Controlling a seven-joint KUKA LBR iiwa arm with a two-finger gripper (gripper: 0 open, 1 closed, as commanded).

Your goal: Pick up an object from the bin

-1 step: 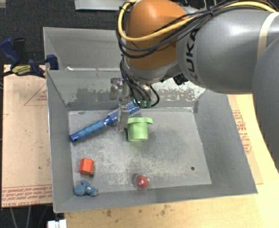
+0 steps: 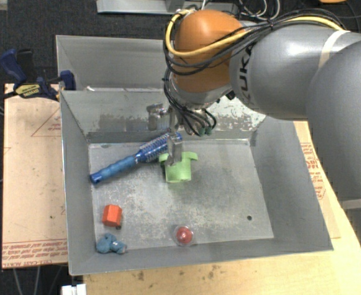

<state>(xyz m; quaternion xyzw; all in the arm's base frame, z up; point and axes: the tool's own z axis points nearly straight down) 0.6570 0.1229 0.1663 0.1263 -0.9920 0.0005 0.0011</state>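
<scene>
My gripper (image 2: 175, 147) reaches down near the back middle of the bin, its fingers coming down right at the bristle end of a blue brush and the top of a green piece. The blue brush (image 2: 128, 160) lies slanted, its handle pointing to the lower left. The light green plastic piece (image 2: 179, 169) sits directly below the fingertips, partly hidden by them. Whether anything is between the fingers cannot be made out.
An orange-red block (image 2: 112, 215) and a small blue figure (image 2: 110, 245) lie at the bin's front left. A small red ball (image 2: 184, 234) rests near the front middle. The arm with its orange dome hangs over the bin's back wall.
</scene>
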